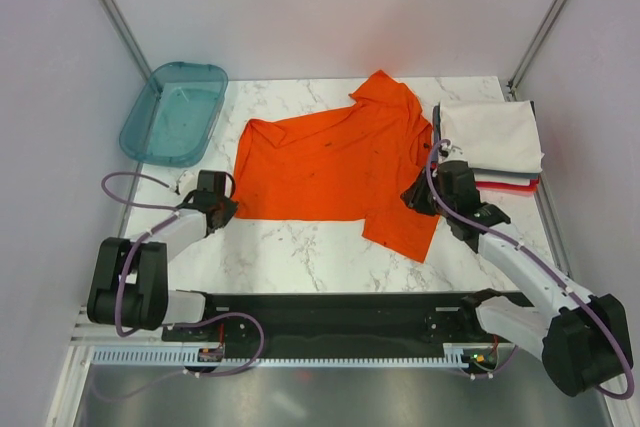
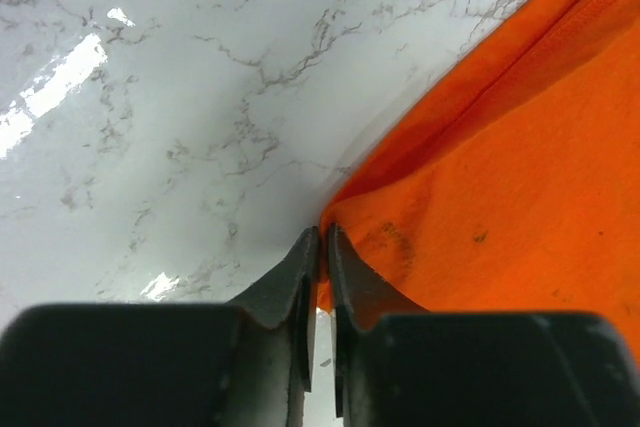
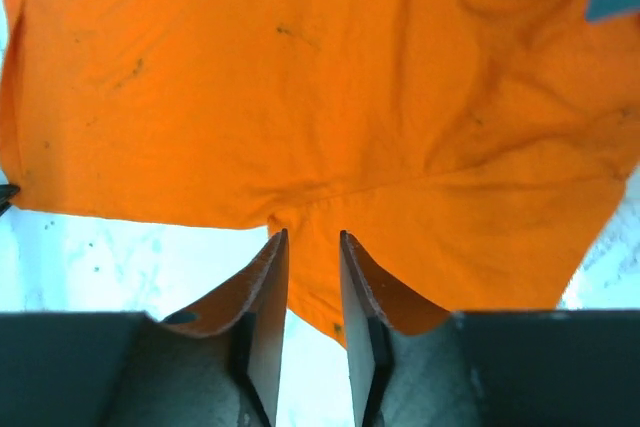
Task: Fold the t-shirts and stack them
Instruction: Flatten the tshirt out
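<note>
The orange shirt (image 1: 335, 162) lay spread just left of the folded stack (image 1: 490, 137), its length running sideways. The left claw (image 2: 322, 232) pinched its far-from-stack near corner. The right claw (image 3: 312, 235) (jaws narrowly parted) hovered over its stack-side edge.

Marble table (image 1: 300, 247): orange t-shirt (image 1: 330, 162), folded shirt stack (image 1: 492, 135), teal tray (image 1: 175, 112).

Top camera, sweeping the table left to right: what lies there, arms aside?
tray → orange shirt → folded stack
</note>
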Controlling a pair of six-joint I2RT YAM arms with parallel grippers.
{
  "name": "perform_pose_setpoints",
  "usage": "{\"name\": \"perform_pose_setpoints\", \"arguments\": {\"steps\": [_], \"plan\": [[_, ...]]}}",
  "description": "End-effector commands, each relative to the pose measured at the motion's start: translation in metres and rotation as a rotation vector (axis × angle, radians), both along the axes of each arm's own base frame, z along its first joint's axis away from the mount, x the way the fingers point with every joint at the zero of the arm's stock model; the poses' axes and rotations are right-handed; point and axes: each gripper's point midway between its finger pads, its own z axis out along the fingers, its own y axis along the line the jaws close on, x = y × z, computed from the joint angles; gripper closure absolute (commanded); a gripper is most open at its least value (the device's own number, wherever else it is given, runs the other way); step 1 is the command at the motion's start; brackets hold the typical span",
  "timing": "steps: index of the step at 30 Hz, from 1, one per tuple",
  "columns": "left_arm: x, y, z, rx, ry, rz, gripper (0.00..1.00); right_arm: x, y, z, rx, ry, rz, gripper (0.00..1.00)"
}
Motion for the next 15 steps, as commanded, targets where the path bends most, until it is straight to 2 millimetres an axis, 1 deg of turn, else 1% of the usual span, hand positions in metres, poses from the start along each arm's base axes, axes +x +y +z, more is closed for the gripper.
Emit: {"name": "perform_pose_setpoints", "arguments": {"steps": [1, 3, 4, 5, 6, 7, 8, 9, 10, 11, 13, 15], "plan": [[-0.026, 0.002, -0.022, -0.02, 0.085, 0.044, 0.88, -0.016, -0.016, -0.017, -0.038, 0.076, -0.068, 0.64], [-0.029, 0.003, -0.022, -0.022, 0.079, 0.047, 0.91, -0.022, -0.022, -0.02, -0.041, 0.108, -0.107, 0.63], [-0.03, 0.003, -0.02, -0.023, 0.069, 0.047, 0.95, -0.03, -0.025, -0.027, -0.051, 0.151, -0.12, 0.63], [-0.03, 0.003, -0.019, -0.024, 0.066, 0.047, 0.96, -0.033, -0.027, -0.03, -0.042, 0.177, -0.153, 0.6], [-0.031, 0.003, -0.018, -0.024, 0.062, 0.047, 0.97, -0.035, -0.035, -0.034, -0.067, 0.2, -0.193, 0.56], [-0.031, 0.004, -0.017, -0.024, 0.061, 0.049, 0.98, -0.044, -0.039, -0.041, -0.091, 0.244, -0.202, 0.53], [-0.031, 0.004, -0.015, -0.022, 0.053, 0.048, 0.98, -0.047, -0.041, -0.043, -0.104, 0.259, -0.211, 0.5], [-0.031, 0.004, -0.014, -0.022, 0.052, 0.047, 0.98, -0.048, -0.047, -0.046, -0.131, 0.277, -0.242, 0.5], [-0.031, 0.004, -0.013, -0.021, 0.049, 0.048, 0.98, -0.056, -0.052, -0.052, -0.161, 0.32, -0.253, 0.5], [-0.03, 0.004, -0.01, -0.023, 0.04, 0.048, 0.98, -0.057, -0.054, -0.052, -0.171, 0.331, -0.259, 0.5], [-0.03, 0.004, -0.009, -0.022, 0.033, 0.042, 0.98, -0.068, -0.055, -0.06, -0.192, 0.382, -0.258, 0.5], [-0.028, 0.004, -0.004, -0.021, 0.017, 0.037, 0.98, -0.076, -0.052, -0.062, -0.188, 0.394, -0.251, 0.5]]}}
